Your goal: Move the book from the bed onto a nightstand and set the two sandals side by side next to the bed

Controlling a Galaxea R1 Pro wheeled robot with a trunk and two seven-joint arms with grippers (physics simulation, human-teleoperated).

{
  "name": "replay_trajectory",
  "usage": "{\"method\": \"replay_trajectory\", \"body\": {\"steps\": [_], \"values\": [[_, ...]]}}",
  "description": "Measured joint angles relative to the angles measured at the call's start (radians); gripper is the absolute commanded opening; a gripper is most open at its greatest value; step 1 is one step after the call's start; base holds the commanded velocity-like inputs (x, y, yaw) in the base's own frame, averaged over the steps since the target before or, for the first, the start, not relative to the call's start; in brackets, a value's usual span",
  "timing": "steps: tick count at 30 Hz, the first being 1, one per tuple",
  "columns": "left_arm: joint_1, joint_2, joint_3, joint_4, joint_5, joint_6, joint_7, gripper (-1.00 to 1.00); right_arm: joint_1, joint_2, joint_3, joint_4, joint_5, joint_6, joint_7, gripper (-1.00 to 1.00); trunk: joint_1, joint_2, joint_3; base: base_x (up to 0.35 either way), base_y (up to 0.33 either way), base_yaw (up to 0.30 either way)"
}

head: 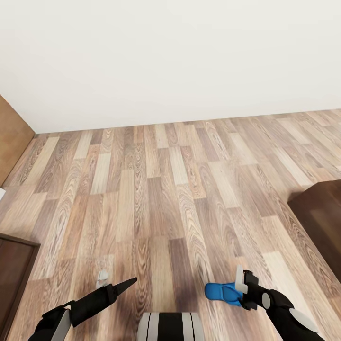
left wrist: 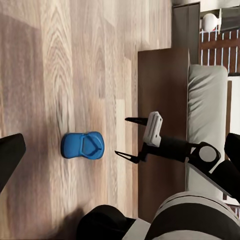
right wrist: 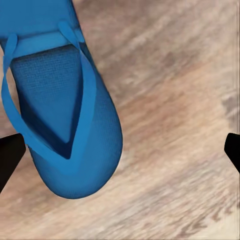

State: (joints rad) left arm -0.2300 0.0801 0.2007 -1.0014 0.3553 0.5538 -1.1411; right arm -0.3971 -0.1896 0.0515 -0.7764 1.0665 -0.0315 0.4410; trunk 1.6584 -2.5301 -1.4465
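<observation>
Robot trunk (head: 171, 327), grey with black stripes, sat at the bottom edge of the head view, arms to either side. Right gripper (head: 241, 284) hung low over the wood floor (head: 156, 189), just beside a blue sandal (head: 222, 291) lying flat on the planks. In the head view the gripper overlapped the sandal's near end; contact couldn't be confirmed.

Left wrist view showed the right gripper (left wrist: 127, 137) from the side: two dark fingers spread wide, nothing between them, tips pointing toward the sandal (left wrist: 83, 145) but apart from it. Right wrist view agreed: sandal (right wrist: 60, 110) sat close below, strap side up, rounded end toward the camera, with the black fingertips (right wrist: 10, 157) at opposite edges of the frame, well apart.

Left gripper (head: 124, 284) was extended over bare floor, well apart from the sandal. Its fingers were spread wide apart in the left wrist view, nothing held.

Only one sandal was seen. Dark brown wooden furniture (head: 319, 218) stood at the right edge of the head view. In the left wrist view, a dark wooden bed frame (left wrist: 162, 100) and pale mattress (left wrist: 205, 115) lay behind the right arm.
</observation>
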Motion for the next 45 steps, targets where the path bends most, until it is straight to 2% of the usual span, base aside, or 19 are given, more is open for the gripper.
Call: {"method": "replay_trajectory", "body": {"steps": [14,35,45], "values": [[-0.001,0.000,0.000,0.000,0.000,0.000,0.000,1.00,0.000,0.000,0.000,0.001,0.000,0.000,0.000,1.00,0.000,0.000,0.000,0.010,0.000,0.000],[0.000,0.000,0.000,0.000,0.000,0.000,0.000,1.00,0.000,0.000,-0.001,0.000,0.001,0.000,0.001,1.00,0.010,-0.005,-0.081,0.000,0.000,0.000],[0.000,0.000,0.000,0.000,0.000,0.000,0.000,1.00,0.000,0.000,-0.001,0.000,0.001,0.000,0.001,1.00,0.010,-0.005,-0.085,0.000,0.000,0.000]]}}
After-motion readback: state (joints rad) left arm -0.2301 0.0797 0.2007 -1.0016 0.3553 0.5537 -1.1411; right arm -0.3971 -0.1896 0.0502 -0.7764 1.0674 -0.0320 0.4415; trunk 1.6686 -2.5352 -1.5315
